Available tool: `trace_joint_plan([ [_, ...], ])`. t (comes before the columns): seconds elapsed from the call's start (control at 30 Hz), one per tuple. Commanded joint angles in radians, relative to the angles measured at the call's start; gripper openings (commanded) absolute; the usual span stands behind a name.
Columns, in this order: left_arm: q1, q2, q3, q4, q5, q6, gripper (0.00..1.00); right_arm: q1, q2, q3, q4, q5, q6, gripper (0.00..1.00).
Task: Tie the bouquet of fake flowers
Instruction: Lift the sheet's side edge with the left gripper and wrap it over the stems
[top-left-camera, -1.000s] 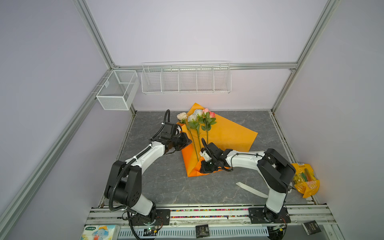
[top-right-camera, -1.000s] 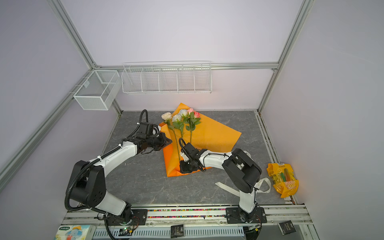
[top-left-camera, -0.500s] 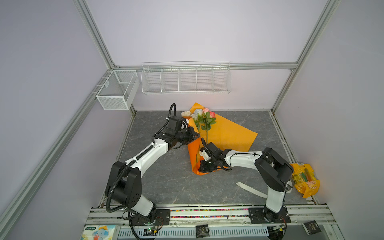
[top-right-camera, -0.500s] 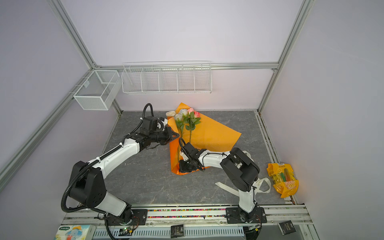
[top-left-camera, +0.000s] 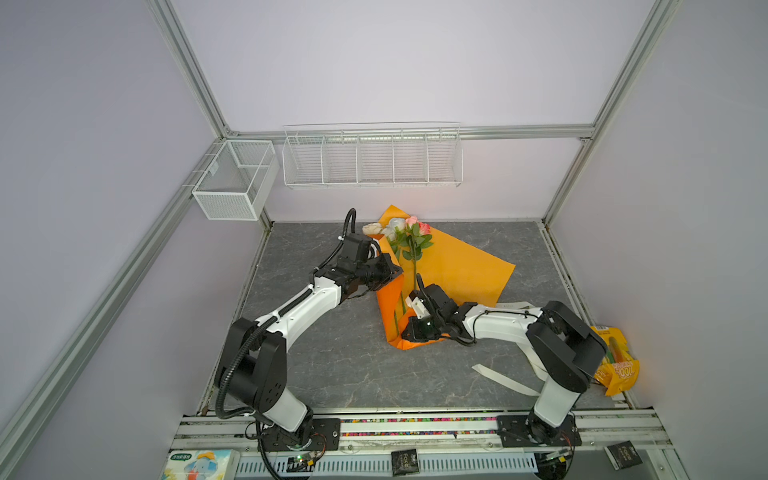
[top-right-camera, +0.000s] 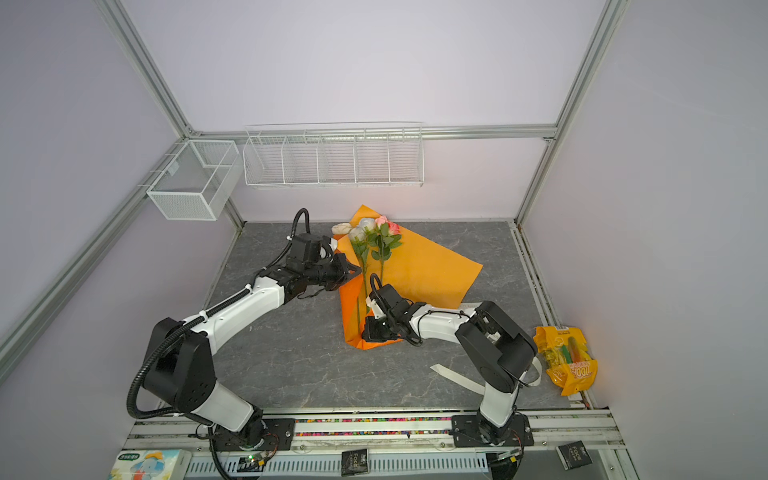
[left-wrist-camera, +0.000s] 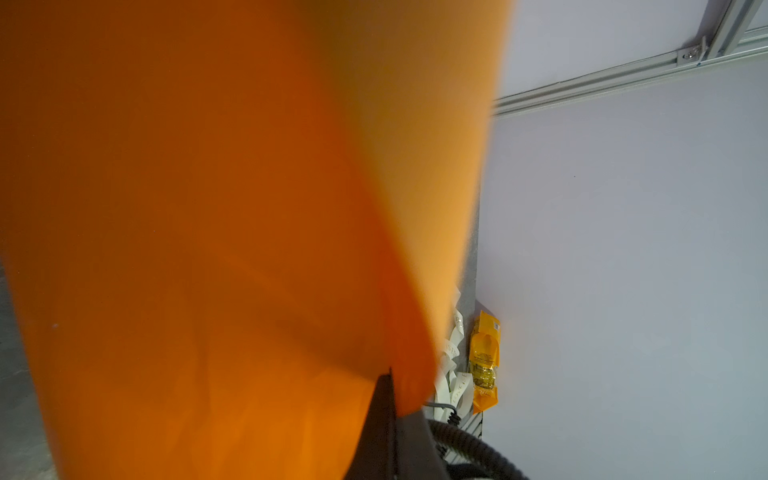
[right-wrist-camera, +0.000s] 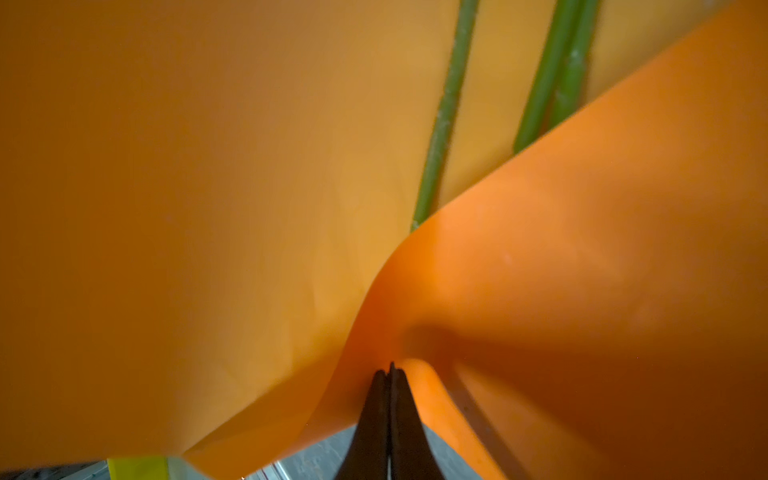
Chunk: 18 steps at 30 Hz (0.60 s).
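The bouquet of fake flowers (top-left-camera: 409, 237) (top-right-camera: 376, 237) lies on an orange wrapping sheet (top-left-camera: 457, 270) (top-right-camera: 424, 270), blooms toward the back wall. My left gripper (top-left-camera: 395, 272) (top-right-camera: 353, 270) (left-wrist-camera: 390, 374) is shut on the sheet's left edge and holds that flap raised beside the stems. The lifted sheet (left-wrist-camera: 208, 208) fills most of the left wrist view. My right gripper (top-left-camera: 409, 332) (top-right-camera: 368, 334) (right-wrist-camera: 390, 370) is shut on a fold of the sheet (right-wrist-camera: 582, 291) at its near end. Three green stems (right-wrist-camera: 444, 112) run under that fold.
A cream ribbon (top-left-camera: 503, 380) (top-right-camera: 457, 378) trails on the grey table by the right arm's base. A yellow snack bag (top-left-camera: 615, 361) (top-right-camera: 567, 357) lies at the right edge. Wire baskets (top-left-camera: 372, 158) (top-left-camera: 235, 178) hang on the back and left walls.
My left gripper has carried the sheet's left edge up and to the right, folding the flap against the stems. The right gripper has closed on the sheet's near end.
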Motion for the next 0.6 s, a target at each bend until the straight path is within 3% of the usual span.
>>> trace_joint_plan([
  [0.0,-0.004,-0.028,0.002,-0.041,-0.059,0.018,0.03,0.009,-0.016,-0.026,0.073,-0.049,0.01,0.07],
  [0.2,-0.003,-0.02,0.012,-0.048,-0.067,0.018,0.03,0.026,0.059,-0.003,0.069,-0.083,0.007,0.07],
  [0.57,-0.003,-0.032,-0.01,-0.005,-0.046,-0.005,0.03,0.03,0.143,0.037,-0.037,-0.025,-0.022,0.07],
])
